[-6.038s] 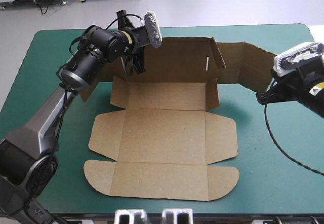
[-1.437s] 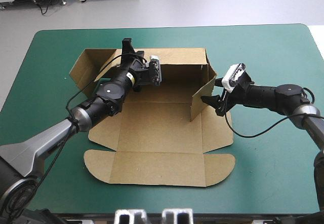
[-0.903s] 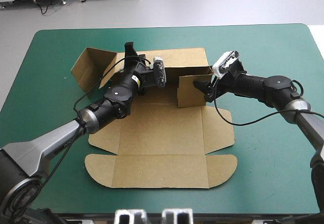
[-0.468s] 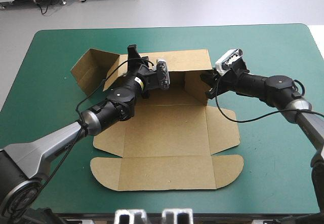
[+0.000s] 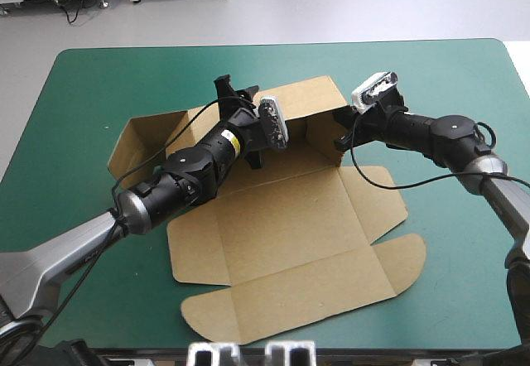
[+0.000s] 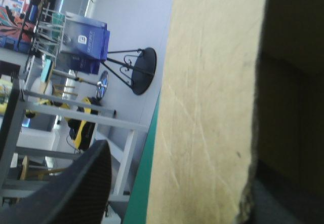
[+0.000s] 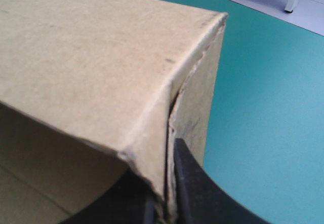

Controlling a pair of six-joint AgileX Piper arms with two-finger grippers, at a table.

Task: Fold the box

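The brown box [image 5: 281, 217] lies skewed on the teal-green cover, base and lid flat, its back wall raised. A side flap is folded in at the right end. My right gripper [image 5: 339, 132] is shut on that back right corner. In the right wrist view its black fingers [image 7: 195, 193] pinch the board's edge [image 7: 101, 57]. My left gripper [image 5: 243, 111] straddles the back wall near its middle and stands open. In the left wrist view one black finger [image 6: 76, 188] stands well clear of the board [image 6: 207, 107].
The box's left flap [image 5: 137, 138] stands loosely raised beside my left arm. The rounded lid [image 5: 315, 296] reaches toward the table's front edge. Bare teal-green cover [image 5: 464, 283] lies to the right and along the far edge.
The right gripper has shut on the back right corner and the left gripper has opened. The whole box has swung round, its lid now toward the front right.
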